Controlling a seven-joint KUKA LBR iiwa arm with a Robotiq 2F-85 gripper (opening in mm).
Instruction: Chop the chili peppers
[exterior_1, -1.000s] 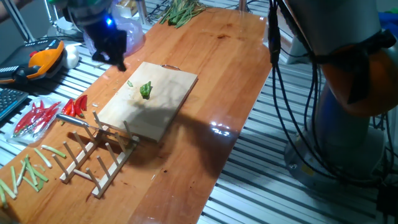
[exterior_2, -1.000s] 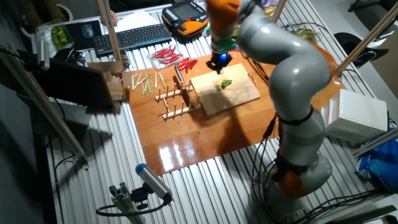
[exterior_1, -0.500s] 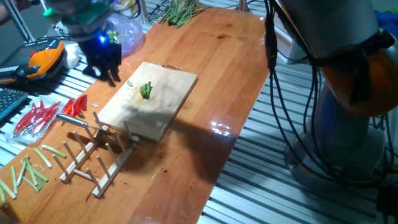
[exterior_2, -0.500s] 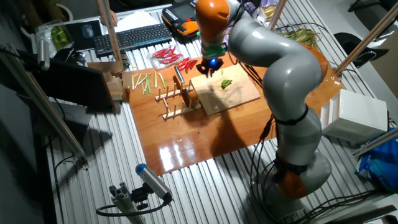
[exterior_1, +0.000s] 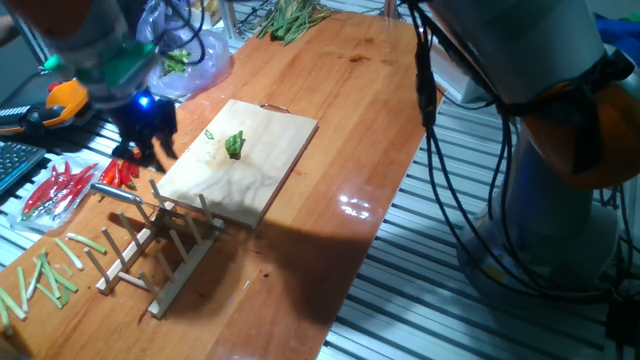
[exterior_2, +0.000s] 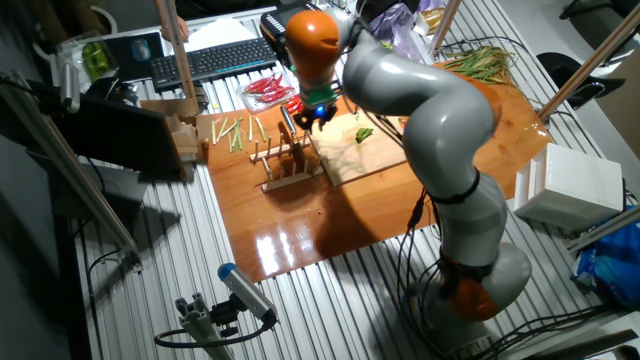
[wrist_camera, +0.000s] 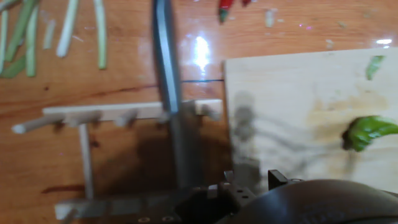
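Claw (exterior_1: 148, 143) hangs low over the left end of the wooden board (exterior_1: 260, 160), dark fingers pointing down at the table (exterior_1: 340, 110), a blue light glowing on the body just above them. Those fingers are partly open, though they blur into one dark mass in one fixed view, and the other fixed view shows the claw (exterior_2: 312, 112) below the arm's orange joint. It grips nothing that I can make out.

Right below and beside it stands the wooden peg rack (exterior_1: 155, 250), and a knife (exterior_1: 118, 191) rests there, its grey handle reaching out past the top rail in the hand view, with the darker blade (wrist_camera: 185, 152) dropping toward the camera. The rack (wrist_camera: 118, 113) sits just off the board's edge (wrist_camera: 298, 112), close beside it.

Out on the board lies the chili pepper (exterior_1: 234, 145), a small glossy green chunk near the middle, well clear of the claw. In the hand view the chili pepper (wrist_camera: 367, 132) is at the right edge, and a smaller green bit (wrist_camera: 374, 66) lies apart from it nearer the board's upper corner; that same bit (exterior_1: 209, 133) shows just left of the chunk in the fixed view.

Further out, red chilies (exterior_1: 60, 188) lie bunched on the slatted surface left of the table, with a few more red ones (exterior_1: 122, 170) just beside the claw. Pale green stalk sticks (exterior_1: 45, 272) are scattered past the rack's far end. Leafy green stems (exterior_1: 290, 18) lie at the table's far end.
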